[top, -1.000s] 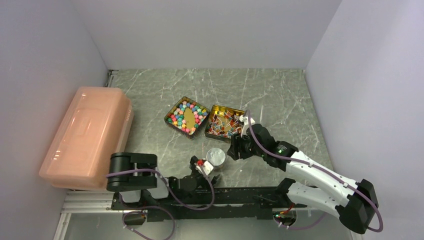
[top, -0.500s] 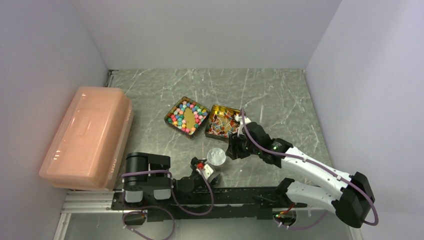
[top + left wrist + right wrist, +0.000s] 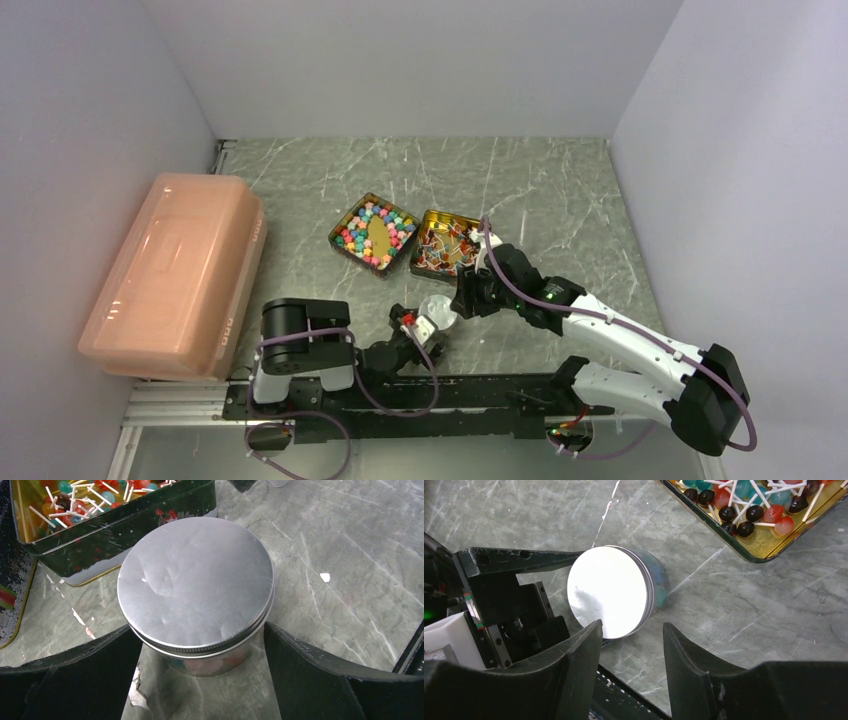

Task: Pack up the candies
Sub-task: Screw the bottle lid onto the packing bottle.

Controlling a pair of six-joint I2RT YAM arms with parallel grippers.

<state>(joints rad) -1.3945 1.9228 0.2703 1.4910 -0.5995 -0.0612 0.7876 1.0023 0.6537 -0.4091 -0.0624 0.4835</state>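
Most of the candies are being kept in two open gold tins on the worktop: coloured lumps are being held in the left tin, and sweets on white sticks in the right tin. Just beside the right tin's near wall a small clear jar is being kept upright under a metal lid; a few coloured shapes are being glimpsed through its wall. The jar is being straddled by the left end effector, whose fingers are spread wide and are being held open around its body, not yet clamping it. The right end effector is being held above the lid, a little off its centre, half spread and pinching nothing

Opening the jar is being judged the step in hand. For this to be done well, the jar body is best clamped firmly below the rim, so that the lid is being left free to turn. The right fingers are best centred over the lid, lowered level, and closed on its rim before any twist is applied. Care is being called for near the right tin, which could be nudged by either arm
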